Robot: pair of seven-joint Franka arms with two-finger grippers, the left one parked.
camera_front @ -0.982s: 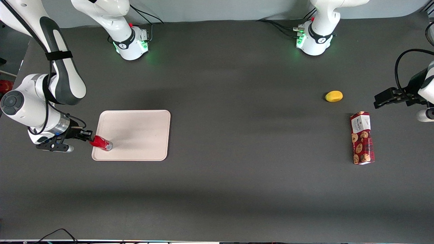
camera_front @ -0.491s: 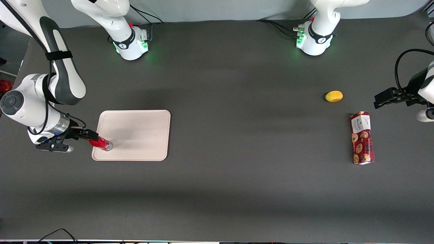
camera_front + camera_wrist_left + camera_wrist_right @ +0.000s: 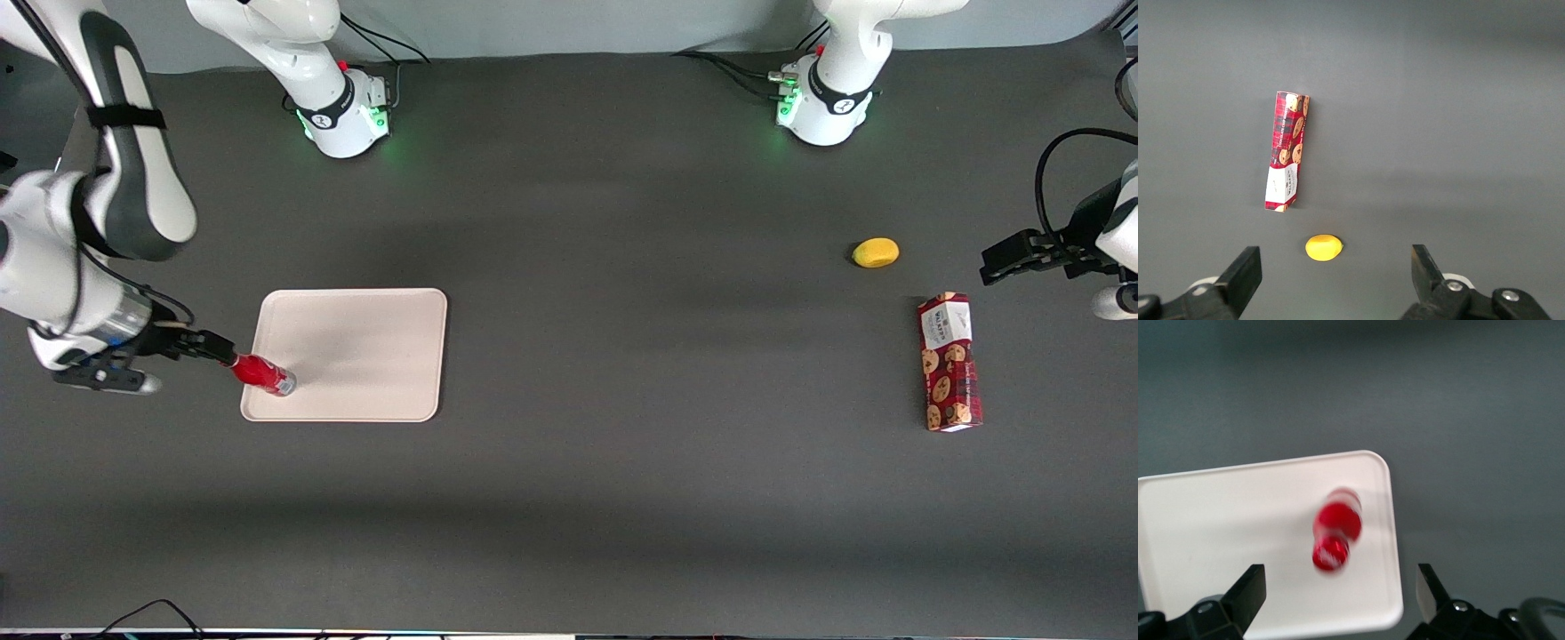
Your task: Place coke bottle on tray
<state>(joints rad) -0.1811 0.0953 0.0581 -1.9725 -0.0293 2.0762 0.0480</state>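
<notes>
The coke bottle (image 3: 263, 373), small and red with a silvery base, stands on the cream tray (image 3: 373, 356), in the tray's corner nearest the front camera at the working arm's end. My right gripper (image 3: 212, 346) hangs open above the bottle and holds nothing. In the right wrist view the bottle (image 3: 1336, 535) shows from above, blurred, on the tray (image 3: 1218, 520). It sits apart from the gripper (image 3: 1340, 588), whose two black fingers (image 3: 1250, 590) are spread wide.
A red cookie box (image 3: 949, 362) lies toward the parked arm's end of the table. A yellow lemon-like fruit (image 3: 876, 252) lies beside it, farther from the front camera. The left wrist view shows the same box (image 3: 1286, 152) and fruit (image 3: 1323, 247).
My right gripper and wrist have drawn up and away from the bottle, toward the working arm's end. The bottle stays standing in the same spot on the tray.
</notes>
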